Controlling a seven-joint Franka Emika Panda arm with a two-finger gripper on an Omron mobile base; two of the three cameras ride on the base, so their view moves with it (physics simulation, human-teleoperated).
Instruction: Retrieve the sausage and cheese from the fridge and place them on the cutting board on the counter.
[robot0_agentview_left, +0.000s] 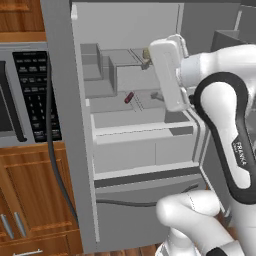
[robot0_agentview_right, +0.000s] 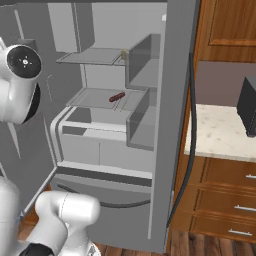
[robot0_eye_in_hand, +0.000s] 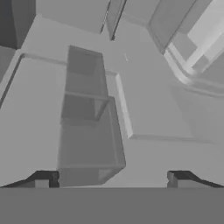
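Left base view. The fridge (robot0_agentview_left: 65, 125) stands open and I have the arm reaching into it; the fingertips show past the left edge of the hand's white body here. The sausage (robot0_agentview_left: 129, 97), a short dark red piece, lies on the middle shelf, to the left of the hand and a little below it. The cheese (robot0_agentview_left: 146, 54) sits on the upper shelf, just left of the top of the hand. Risk, in my judgement: the hand body is close to both shelves, so a careless sweep could knock either item toward the back or off its shelf.

Right base view. I see the sausage (robot0_agentview_right: 117, 96) lying slanted near the middle of its shelf, and the cheese (robot0_agentview_right: 123, 53) at the right end of the upper shelf, beside the door bins. A strip of worktop (robot0_agentview_right: 220, 131) shows to the right of the open fridge door; I cannot see the cutting board. Risk: the door stands between the shelves and the worktop, so a direct carry could clip it.

Hand view. The fingers (robot0_eye_in_hand: 112, 178) are spread wide with nothing between them. Ahead of them I see grey fridge bins and walls, and neither item. Risk: the fingers are aimed off both targets, so closing now would catch nothing. The sausage is round and may roll out of the fingers if I close across it off-centre.
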